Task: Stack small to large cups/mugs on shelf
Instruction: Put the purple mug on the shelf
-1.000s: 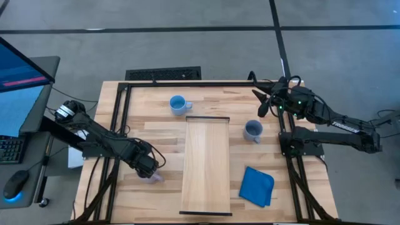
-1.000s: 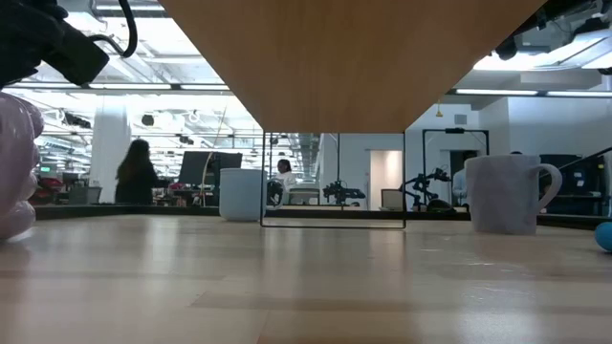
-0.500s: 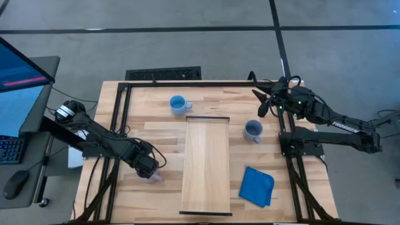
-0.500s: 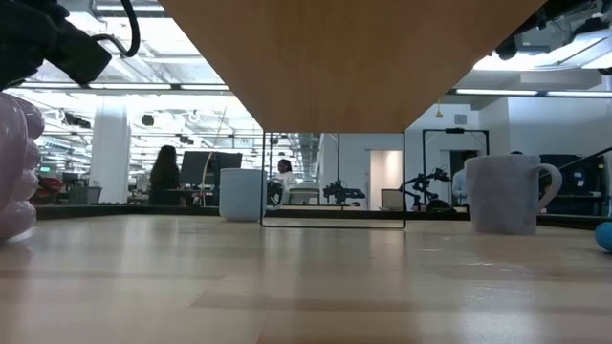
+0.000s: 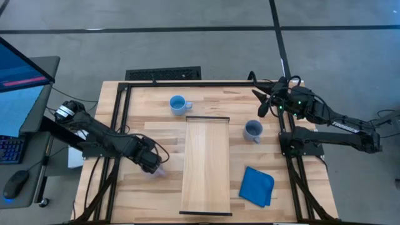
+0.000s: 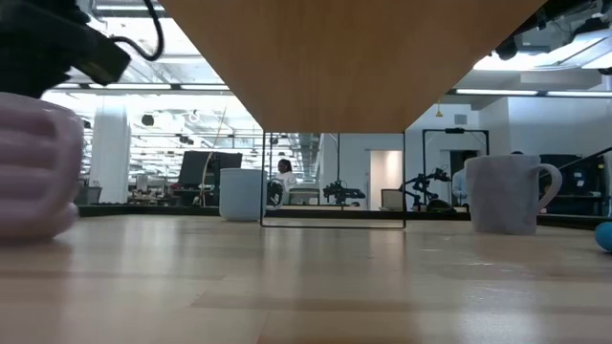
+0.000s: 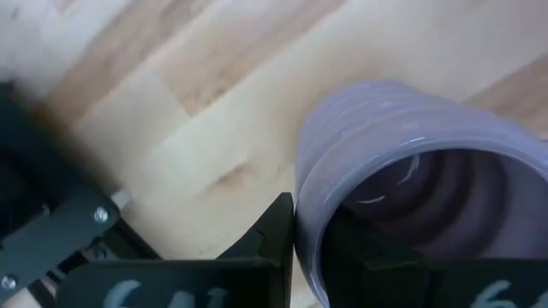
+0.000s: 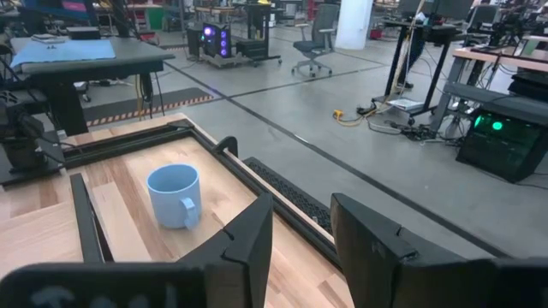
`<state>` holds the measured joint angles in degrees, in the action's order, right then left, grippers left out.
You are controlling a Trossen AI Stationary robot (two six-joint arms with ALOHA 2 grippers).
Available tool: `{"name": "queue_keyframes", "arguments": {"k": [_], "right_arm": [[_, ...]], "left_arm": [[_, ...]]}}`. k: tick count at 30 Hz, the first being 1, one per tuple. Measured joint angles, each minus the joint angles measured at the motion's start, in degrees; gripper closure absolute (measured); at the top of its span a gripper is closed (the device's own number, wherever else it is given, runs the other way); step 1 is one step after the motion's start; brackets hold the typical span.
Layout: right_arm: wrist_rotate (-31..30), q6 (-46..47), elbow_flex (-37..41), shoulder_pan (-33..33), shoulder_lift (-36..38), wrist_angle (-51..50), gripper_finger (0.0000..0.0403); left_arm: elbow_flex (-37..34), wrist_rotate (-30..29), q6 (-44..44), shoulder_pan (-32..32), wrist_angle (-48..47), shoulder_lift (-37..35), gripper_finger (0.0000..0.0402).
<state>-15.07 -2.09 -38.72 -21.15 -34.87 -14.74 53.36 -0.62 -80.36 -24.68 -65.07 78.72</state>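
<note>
Left of the shelf (image 5: 205,164), the left gripper (image 5: 152,164) reaches low, clamped on the pale purple mug's (image 7: 411,188) rim, the grey-blue mug (image 5: 252,130) well apart.

Dark jointed arms, looping black cables, silver screws

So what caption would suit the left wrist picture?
Left gripper pinching the rim of the pale purple mug above the wooden table.

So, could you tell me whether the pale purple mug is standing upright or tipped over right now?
Upright: in the low view the pale purple mug hangs just above the table, and the left gripper pinches its rim, one finger inside.
</note>
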Motion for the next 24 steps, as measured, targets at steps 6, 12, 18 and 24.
{"name": "queue_keyframes", "arguments": {"k": [6, 12, 18, 24], "right_arm": [[0.0, 0.04, 0.0, -0.02, 0.0, 0.0, 0.0259], [0.0, 0.1, 0.0, 0.0, 0.0, 0.0, 0.0259], [0.0, 0.11, 0.0, 0.0, 0.0, 0.02, 0.0259], [0.0, 0.13, 0.0, 0.0, -0.03, 0.02, 0.0259]], "left_arm": [[0.0, -3.07, 6.59, 5.62, 0.6, 0.0, 0.0377], [-0.02, -5.0, 15.1, 12.49, 1.54, 0.02, 0.038], [0.13, -3.67, 21.65, 18.73, 3.4, 0.04, 0.0381], [5.0, -2.95, 28.16, 22.22, 3.15, 0.26, 0.0382]]}}
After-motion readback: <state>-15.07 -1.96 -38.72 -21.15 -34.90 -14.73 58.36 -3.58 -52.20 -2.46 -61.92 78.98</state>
